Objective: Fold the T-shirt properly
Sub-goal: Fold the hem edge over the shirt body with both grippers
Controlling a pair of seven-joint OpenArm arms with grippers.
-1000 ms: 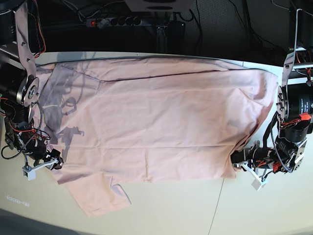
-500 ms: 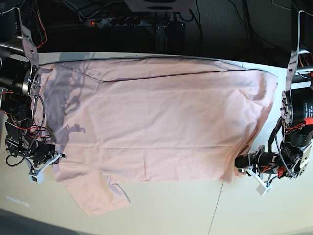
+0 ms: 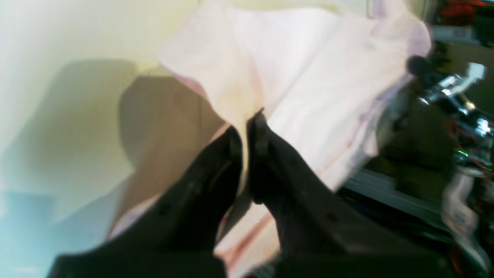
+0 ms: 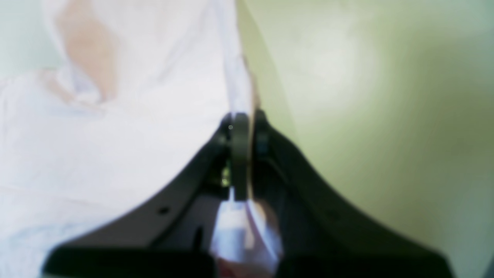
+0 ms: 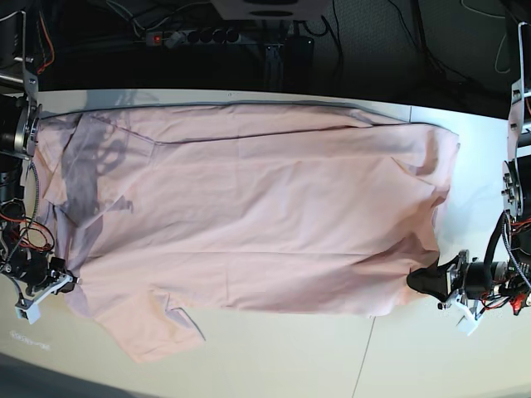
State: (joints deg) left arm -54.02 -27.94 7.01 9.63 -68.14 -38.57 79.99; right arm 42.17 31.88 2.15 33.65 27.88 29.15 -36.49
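Observation:
The pale pink T-shirt (image 5: 265,215) lies spread plain side up across the cream table (image 5: 274,356), with one short sleeve (image 5: 145,327) sticking out towards the front. My left gripper (image 5: 421,282), on the right of the base view, is shut on the shirt's front right corner. In the left wrist view its black fingers (image 3: 231,154) pinch a fold of the T-shirt (image 3: 308,77) at the left gripper (image 3: 249,123). My right gripper (image 5: 65,280), on the base view's left, is shut on the shirt's front left edge. The right wrist view shows the right gripper (image 4: 247,117) closed on the T-shirt (image 4: 115,135).
A power strip (image 5: 195,36) and cables lie in the dark behind the table's far edge. A seam in the tabletop (image 5: 365,356) runs to the front edge. Both arm bodies (image 5: 518,191) flank the shirt at the table's sides.
My right gripper has closed on the shirt's edge. Both grippers have moved up and a little outwards, and the shirt's front edge is lifted off the table.

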